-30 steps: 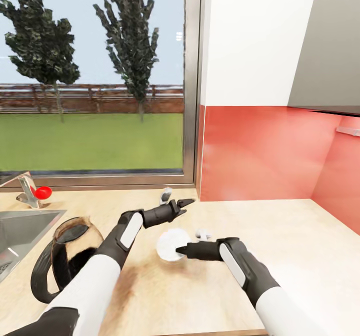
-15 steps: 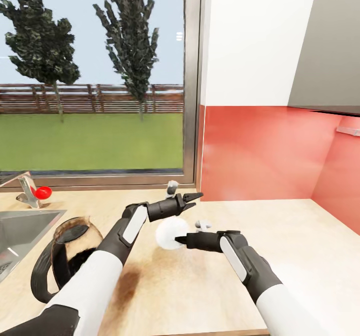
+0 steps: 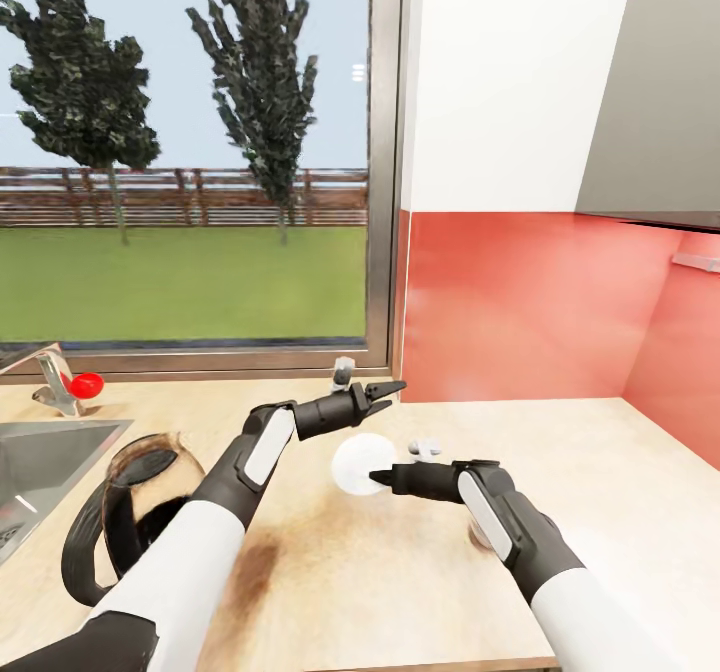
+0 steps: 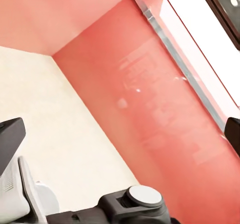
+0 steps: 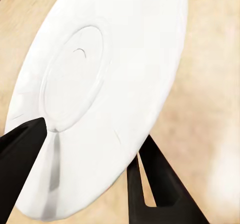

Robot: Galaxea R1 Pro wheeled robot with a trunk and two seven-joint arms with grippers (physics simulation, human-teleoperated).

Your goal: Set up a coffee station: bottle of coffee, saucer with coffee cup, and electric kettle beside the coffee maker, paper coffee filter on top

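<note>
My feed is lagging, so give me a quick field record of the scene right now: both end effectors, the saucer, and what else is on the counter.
right end effector: shut on the saucer's rim
saucer: white, tilted, lifted off the countertop
left end effector: open, holding nothing, above the countertop near the window
countertop: light wood, red wall behind
glass carafe: dark-handled, on the countertop beside the sink
sink: at the left edge, faucet behind it

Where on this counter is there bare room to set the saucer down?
The right gripper holds the saucer pinched at its rim. The widest free patch is the countertop to the right, bordered by the red backsplash and corner. The near strip ahead looks bare too. It is crowded at left: the glass carafe, the sink and the left gripper.
</note>
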